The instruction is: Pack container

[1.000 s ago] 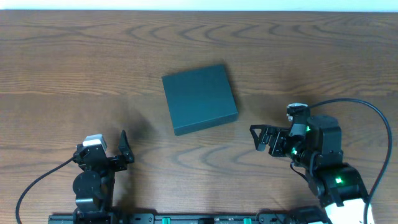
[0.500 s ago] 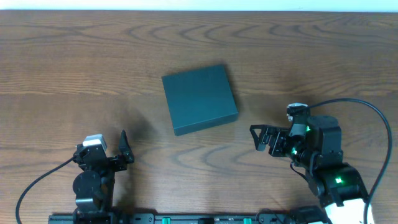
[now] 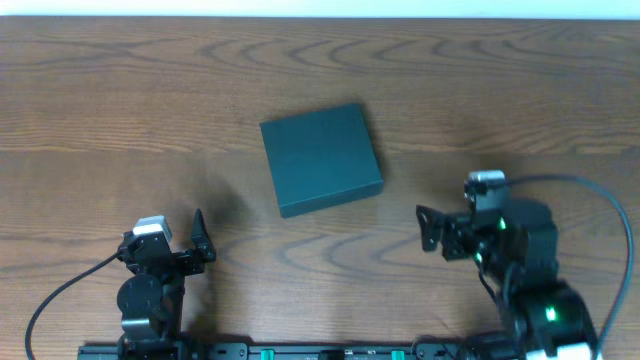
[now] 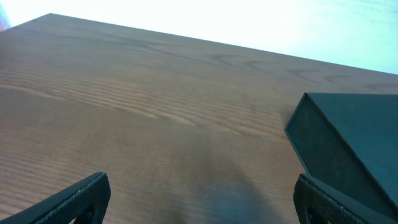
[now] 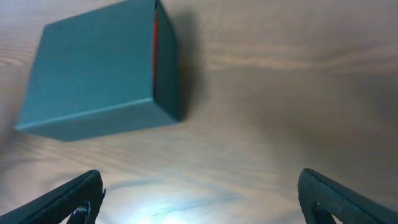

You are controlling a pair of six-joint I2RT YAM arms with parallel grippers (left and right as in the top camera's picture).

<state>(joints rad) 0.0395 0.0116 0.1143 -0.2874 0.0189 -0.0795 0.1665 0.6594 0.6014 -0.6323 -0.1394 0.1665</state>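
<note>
The container (image 3: 320, 158), a dark teal shallow box with its lid down, lies near the middle of the wooden table. My right gripper (image 3: 424, 228) is open and empty, to the right of the box and a little nearer, apart from it. In the right wrist view the box (image 5: 93, 74) sits at upper left with a thin red-orange strip showing at its side seam; the open fingers (image 5: 202, 199) are over bare wood. My left gripper (image 3: 172, 240) is open and empty at the front left. In the left wrist view (image 4: 199, 205) the box's corner (image 4: 348, 143) shows at the right.
Only the brown wooden table (image 3: 120, 100) surrounds the box. Black cables (image 3: 600, 190) loop from the right arm and from the left arm (image 3: 60, 295) near the front edge.
My right arm has shifted slightly right and toward the front, drawing its gripper a little away from the box. The left arm and the box have not moved.
</note>
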